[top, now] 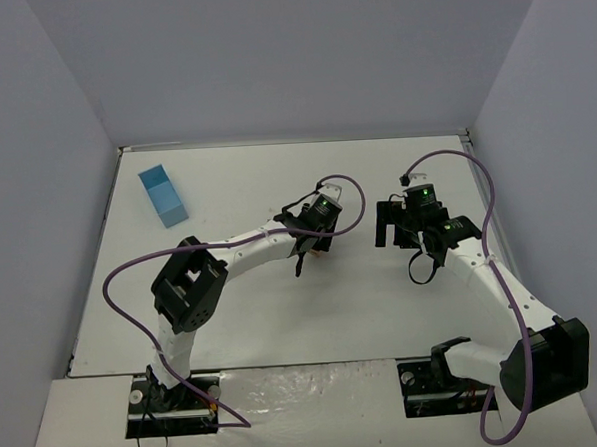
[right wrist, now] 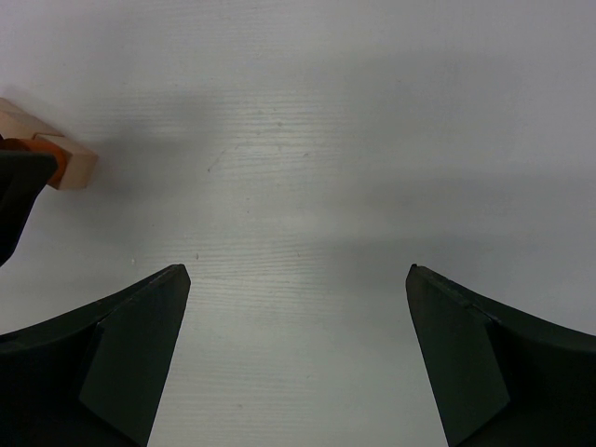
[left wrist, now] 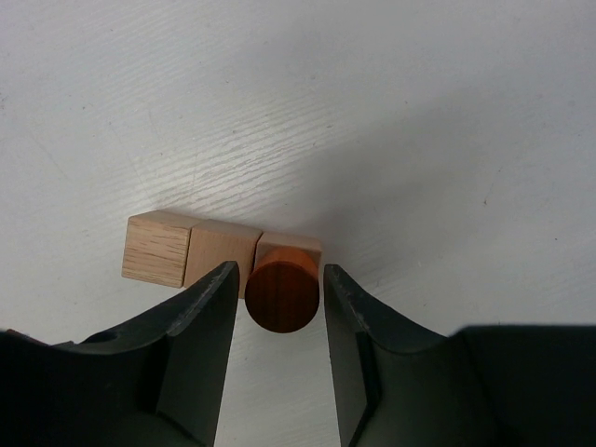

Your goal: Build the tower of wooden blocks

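White table (top: 284, 324); left wrist alone shows reddish cylinder (left wrist: 282, 296) between tool (left wrist: 277, 303) fingers

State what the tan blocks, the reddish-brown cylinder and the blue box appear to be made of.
Tan blocks: seemingly unfinished wood, with fine grain lines and a matte face. Reddish-brown cylinder: likely stained or painted wood, its colour even with a slight sheen and its grain barely visible. Blue box: smooth and uniformly light blue; too small here to tell the material.

Showed light tan square wooden blocks (left wrist: 191, 249) with fine grain, a reddish-brown round wooden cylinder (left wrist: 282, 296), a light-blue rectangular box (top: 162, 195), purple cables (top: 131, 272), a white faintly streaked tabletop (left wrist: 391, 140).
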{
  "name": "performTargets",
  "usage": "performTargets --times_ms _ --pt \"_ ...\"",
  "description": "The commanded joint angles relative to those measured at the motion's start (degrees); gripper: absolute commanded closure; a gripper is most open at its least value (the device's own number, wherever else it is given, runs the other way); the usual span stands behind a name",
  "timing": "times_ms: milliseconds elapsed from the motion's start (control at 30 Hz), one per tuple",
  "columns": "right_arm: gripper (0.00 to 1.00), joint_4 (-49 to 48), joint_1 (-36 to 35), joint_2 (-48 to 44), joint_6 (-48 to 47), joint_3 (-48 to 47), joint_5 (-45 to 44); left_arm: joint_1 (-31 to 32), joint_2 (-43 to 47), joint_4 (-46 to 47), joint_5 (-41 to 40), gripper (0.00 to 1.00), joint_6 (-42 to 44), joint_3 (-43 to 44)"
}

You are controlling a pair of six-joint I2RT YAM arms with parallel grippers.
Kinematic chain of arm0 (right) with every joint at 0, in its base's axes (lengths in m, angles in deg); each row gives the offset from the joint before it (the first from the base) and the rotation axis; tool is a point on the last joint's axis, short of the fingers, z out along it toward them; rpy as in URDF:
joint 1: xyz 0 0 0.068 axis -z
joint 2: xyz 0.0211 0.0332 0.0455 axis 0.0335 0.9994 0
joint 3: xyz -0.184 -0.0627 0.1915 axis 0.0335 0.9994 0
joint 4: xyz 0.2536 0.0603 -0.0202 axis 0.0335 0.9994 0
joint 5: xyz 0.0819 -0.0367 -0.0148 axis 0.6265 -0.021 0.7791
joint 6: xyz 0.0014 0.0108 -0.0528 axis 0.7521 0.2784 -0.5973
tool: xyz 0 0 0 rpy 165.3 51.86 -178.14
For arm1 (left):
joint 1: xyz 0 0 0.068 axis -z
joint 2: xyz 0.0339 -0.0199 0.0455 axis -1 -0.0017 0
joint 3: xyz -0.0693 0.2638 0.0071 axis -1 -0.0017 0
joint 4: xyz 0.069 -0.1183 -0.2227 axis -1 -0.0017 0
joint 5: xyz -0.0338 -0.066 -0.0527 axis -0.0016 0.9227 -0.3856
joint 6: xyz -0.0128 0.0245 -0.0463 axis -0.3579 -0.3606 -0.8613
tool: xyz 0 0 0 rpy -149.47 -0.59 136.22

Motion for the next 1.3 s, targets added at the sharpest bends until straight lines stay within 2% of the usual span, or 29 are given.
performTargets --times_ms 0,167,467,767,900,1067,1133,1267 --pt "0.0 -2.25 0.23 -1.14 0.07 0.08 0.12 -0.27 1.88 1.7 -1.2 0.61 -0.6 1.4" --pt "0.0 -2.25 0.29 -1.3 0.04 0.04 0.18 -0.25 3.55 0.65 -1.5 0.55 -0.78 2.7" --pt "0.0 -2.25 0.23 -1.76 -0.25 -0.25 0.29 -2.28 9.51 -6.79 -3.49 0.54 -1.78 5.93" --pt "0.0 -2.25 0.23 -2.28 -0.49 -0.39 1.28 -10.81 20.77 -11.2 1.66 0.54 -5.74 -5.92" --pt "0.0 -2.25 0.23 -2.16 -0.41 -0.48 1.58 -16.77 22.48 -11.35 8.18 0.54 -9.53 -11.51" --pt "0.0 -2.25 0.23 -2.49 -0.37 -0.3 1.58 -21.1 22.17 -12.82 10.92 0.54 -12.73 -13.2" --pt "0.0 -2.25 0.23 -2.83 -0.21 -0.14 1.58 -22.03 20.66 -14.1 11.48 0.55 -14.08 -13.52" --pt "0.0 -2.17 0.23 -3.65 -0.1 0.16 1.58 -22.87 19.25 -14.34 11.65 0.69 -16.56 -15.45"
